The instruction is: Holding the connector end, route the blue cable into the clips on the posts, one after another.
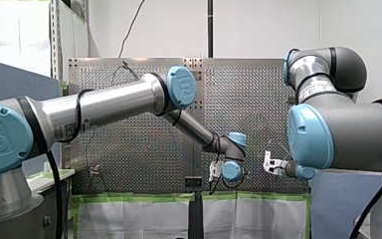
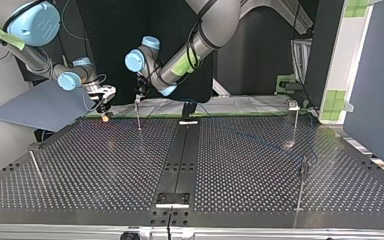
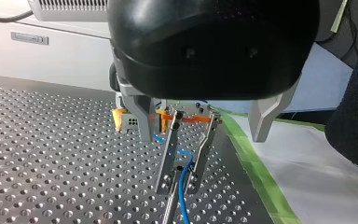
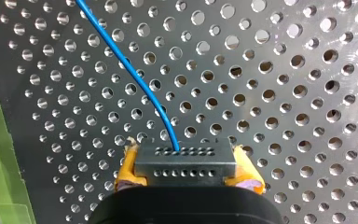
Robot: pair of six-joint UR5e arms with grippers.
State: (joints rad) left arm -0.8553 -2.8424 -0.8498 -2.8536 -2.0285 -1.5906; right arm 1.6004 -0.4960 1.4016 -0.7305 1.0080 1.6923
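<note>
While my right gripper (image 4: 186,170) clamps the grey connector (image 4: 186,157) between yellow pads (image 4: 127,169), the blue cable (image 4: 135,79) passes through the clip beyond my open, empty left gripper (image 3: 179,184); one joint cap (image 1: 181,87) shows a UR logo.

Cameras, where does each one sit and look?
Front view: behind my left arm and my right arm, over the table.
Top view: across the table, facing them.
Left wrist view: on my left arm, past the left gripper, at the clip.
Right wrist view: on my right arm, over the right gripper, at the connector.
Both wrist views share the blue cable.
</note>
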